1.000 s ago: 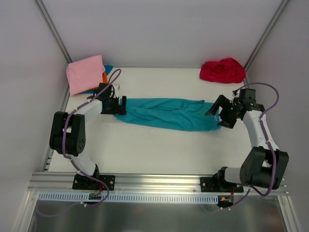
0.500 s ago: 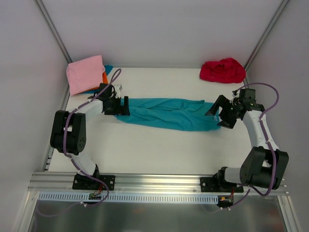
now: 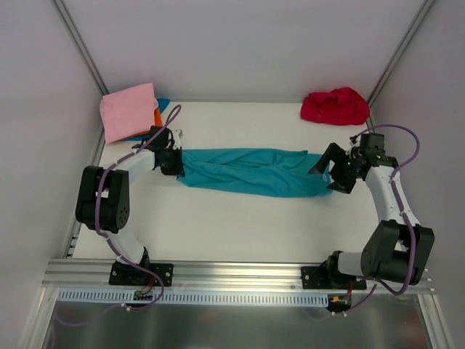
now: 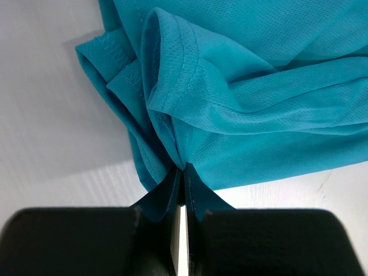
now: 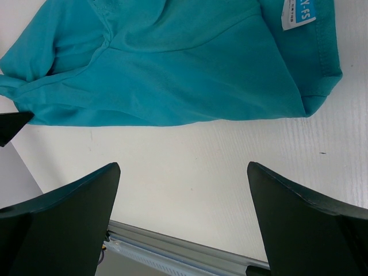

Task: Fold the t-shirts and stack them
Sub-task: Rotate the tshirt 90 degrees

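A teal t-shirt (image 3: pixel 247 171) lies stretched in a long band across the middle of the white table. My left gripper (image 3: pixel 176 161) is shut on its left end; in the left wrist view the fingertips (image 4: pixel 183 172) pinch a fold of the teal fabric (image 4: pixel 241 103). At the shirt's right end my right gripper (image 3: pixel 328 173) stands wide open just off the cloth, and its wrist view shows the teal shirt (image 5: pixel 172 69) with a white label (image 5: pixel 299 14) beyond the fingers (image 5: pixel 75 201). A crumpled red t-shirt (image 3: pixel 335 106) lies at the back right.
A folded pink shirt (image 3: pixel 128 110) sits on a stack with orange and teal layers at the back left corner. A metal rail (image 3: pixel 240 275) runs along the near table edge. Enclosure walls and slanted posts stand close on both sides.
My left gripper has gone from open to shut on the left end of the teal shirt. The right arm has stayed where it was.
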